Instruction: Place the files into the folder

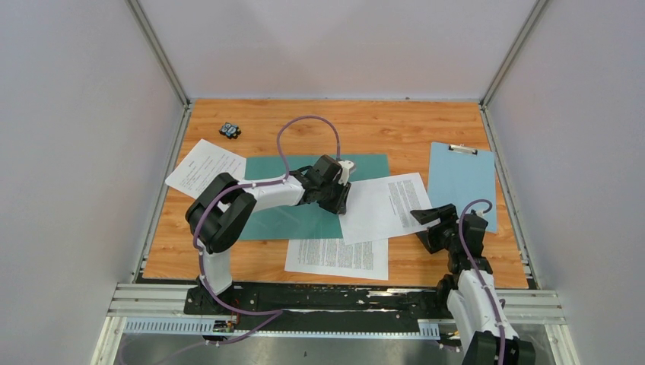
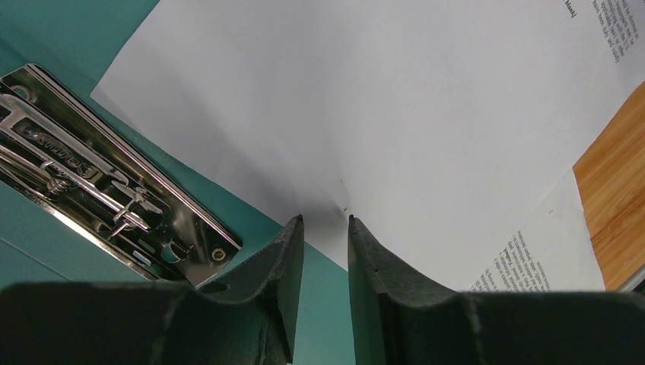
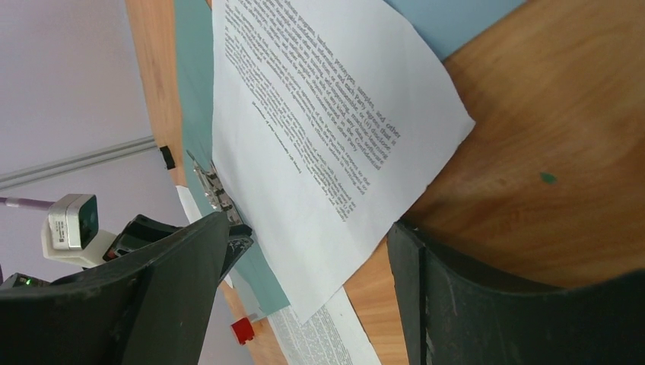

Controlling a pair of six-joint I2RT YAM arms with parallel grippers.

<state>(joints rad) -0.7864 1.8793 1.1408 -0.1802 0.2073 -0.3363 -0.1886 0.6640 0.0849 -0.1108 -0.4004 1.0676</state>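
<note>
The teal folder lies open at the table's middle, its metal fastener showing. One file sheet lies half on the folder's right cover and half on the wood. A second sheet lies in front of it, and a third at the far left, partly on the folder's corner. My left gripper points down at the first sheet's left edge. Its jaws are a narrow gap apart, tips on the paper, nothing between them. My right gripper hovers wide open and empty by the sheet's right corner.
A light blue clipboard with a metal clip lies at the back right, beside the right arm. A small black object sits at the back left. White walls enclose the wooden table on three sides.
</note>
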